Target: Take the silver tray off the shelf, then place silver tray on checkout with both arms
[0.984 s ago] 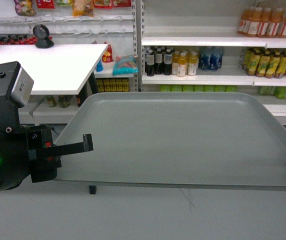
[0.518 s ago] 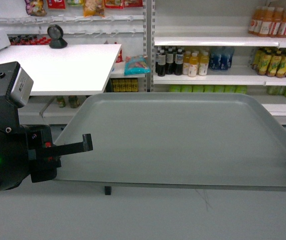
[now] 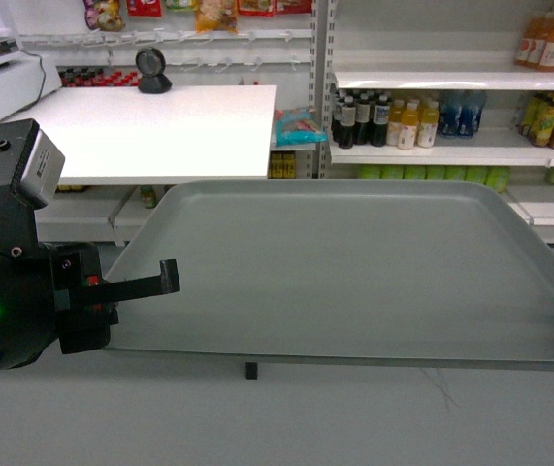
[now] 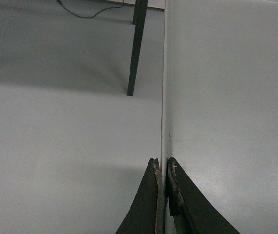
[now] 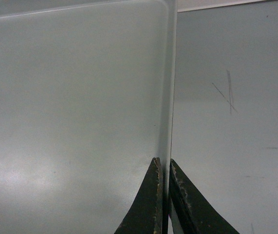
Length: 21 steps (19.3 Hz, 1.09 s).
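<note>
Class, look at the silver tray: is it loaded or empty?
Empty: the silver tray shows only bare grey surface, with the left pincer and right pincer clamping its side rims.

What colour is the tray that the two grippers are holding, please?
The tray is a dull matte grey-green, seen best in the head view.

We see a grey floor (image 3: 257, 417) with a few scratches. Behind it stands a white table (image 3: 150, 131) on dark legs, with a black round thing (image 3: 152, 70) on top. Shelves (image 3: 451, 116) full of bottles (image 3: 403, 121) and hanging snack bags (image 3: 209, 12) fill the back.
</note>
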### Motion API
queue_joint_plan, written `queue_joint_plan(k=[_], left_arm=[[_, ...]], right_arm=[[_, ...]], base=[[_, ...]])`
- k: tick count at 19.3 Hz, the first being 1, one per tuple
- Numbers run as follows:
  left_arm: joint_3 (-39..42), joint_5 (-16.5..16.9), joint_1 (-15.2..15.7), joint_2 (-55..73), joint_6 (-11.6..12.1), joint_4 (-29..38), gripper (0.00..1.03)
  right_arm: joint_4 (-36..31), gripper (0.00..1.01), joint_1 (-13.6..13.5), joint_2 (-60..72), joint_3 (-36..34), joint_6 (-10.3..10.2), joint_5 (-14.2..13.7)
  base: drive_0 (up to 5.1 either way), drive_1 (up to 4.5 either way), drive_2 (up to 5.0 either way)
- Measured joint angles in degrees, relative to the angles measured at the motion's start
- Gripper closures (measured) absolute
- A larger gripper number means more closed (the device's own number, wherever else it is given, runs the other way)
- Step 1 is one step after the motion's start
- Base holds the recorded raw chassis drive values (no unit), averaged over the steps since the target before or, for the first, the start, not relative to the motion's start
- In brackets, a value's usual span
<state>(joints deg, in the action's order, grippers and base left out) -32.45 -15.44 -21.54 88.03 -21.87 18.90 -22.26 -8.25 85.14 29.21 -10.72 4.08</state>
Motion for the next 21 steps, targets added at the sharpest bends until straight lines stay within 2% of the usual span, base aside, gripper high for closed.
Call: queue_joint_plan(k=[21], left_arm=[[0.0,0.07,0.0,0.0,0.0,0.2,1.0]], right_arm=[[-0.22,0.99,0.0,-0.02,0.02,-0.15,0.02]], base=[[-5.0,2.39,2.4]])
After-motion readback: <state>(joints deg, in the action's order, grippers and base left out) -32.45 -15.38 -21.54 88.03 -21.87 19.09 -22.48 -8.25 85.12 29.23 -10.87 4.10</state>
